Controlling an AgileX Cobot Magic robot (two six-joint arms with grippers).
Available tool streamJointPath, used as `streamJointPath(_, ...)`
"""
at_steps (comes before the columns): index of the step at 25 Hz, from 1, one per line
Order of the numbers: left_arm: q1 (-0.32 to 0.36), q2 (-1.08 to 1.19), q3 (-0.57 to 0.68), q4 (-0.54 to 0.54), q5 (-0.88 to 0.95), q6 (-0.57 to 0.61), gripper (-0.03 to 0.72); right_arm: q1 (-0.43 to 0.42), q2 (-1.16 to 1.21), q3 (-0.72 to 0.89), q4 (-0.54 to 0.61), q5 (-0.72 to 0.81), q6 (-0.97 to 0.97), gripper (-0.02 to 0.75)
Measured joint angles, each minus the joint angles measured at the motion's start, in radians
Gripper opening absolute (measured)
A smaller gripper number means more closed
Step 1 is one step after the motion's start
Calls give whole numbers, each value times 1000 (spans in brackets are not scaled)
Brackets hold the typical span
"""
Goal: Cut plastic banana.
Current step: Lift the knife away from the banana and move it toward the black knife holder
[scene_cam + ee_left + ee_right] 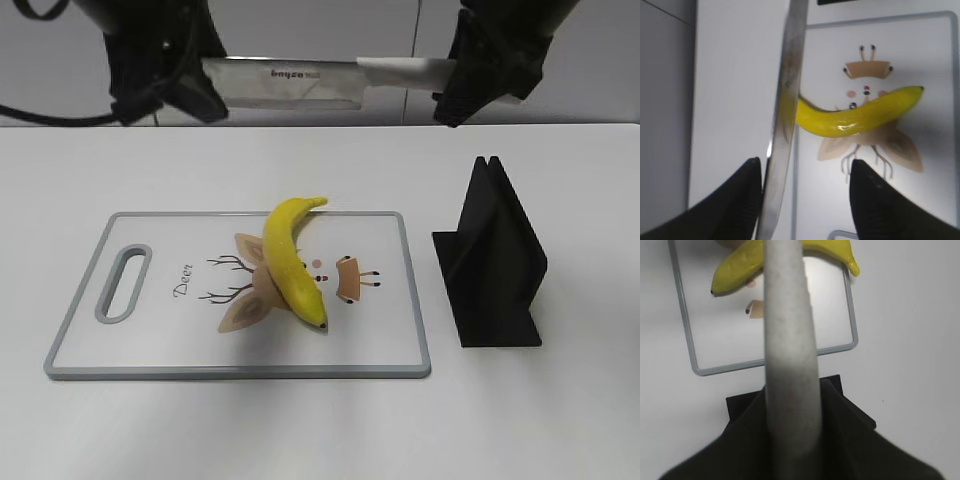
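Note:
The plastic banana (pixel 292 262) lies whole on the deer-printed cutting board (pixel 240 371), stem toward the far edge. It also shows in the left wrist view (pixel 855 116) and the right wrist view (pixel 737 270). A knife (pixel 280 82) hangs level high above the board's far edge. My right gripper (pixel 460 90) (pixel 792 405) is shut on the knife's white handle (pixel 790 340). My left gripper (pixel 190 95) (pixel 805 167) is open at the blade's tip end. The blade (pixel 787 100) runs along its left finger, with a wide gap to the other finger.
A black knife stand (pixel 495 265) stands on the white table right of the board and shows under the handle in the right wrist view (pixel 740 410). The board has a handle slot (pixel 123 283) at its left end. A grey wall is behind.

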Motion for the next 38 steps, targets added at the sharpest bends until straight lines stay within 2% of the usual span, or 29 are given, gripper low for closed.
streamJointPath(7, -1, -147, 1, 1, -106, -24, 537, 22, -65, 7, -121, -9, 195, 179)
streamJointPath(10, -1, -195, 1, 37, -142, -122, 537, 22, -94, 9, -124, -9, 243, 179)
streamJointPath(13, -1, -234, 1, 161, -165, -295, 537, 22, -143, 30, -131, -11, 286, 179)
streamJointPath(18, -1, -270, 1, 478, -123, -799, 537, 22, -264, 178, -137, -13, 361, 179)
streamJointPath(22, -1, -282, 2, 631, 9, -1037, 537, 22, -380, 351, -138, -58, 470, 179)
streamJointPath(28, 19, -307, 9, 648, 144, -1207, 537, 22, -533, 547, -138, -157, 670, 179)
streamJointPath(31, 49, -335, 9, 613, 156, -1227, 537, 22, -600, 613, -147, -210, 837, 179)
streamJointPath(35, 100, -388, 11, 585, 158, -1228, 537, 22, -653, 684, -231, -257, 1062, 179)
streamJointPath(38, 141, -448, 50, 577, 157, -1228, 537, 22, -667, 742, -257, -264, 1142, 179)
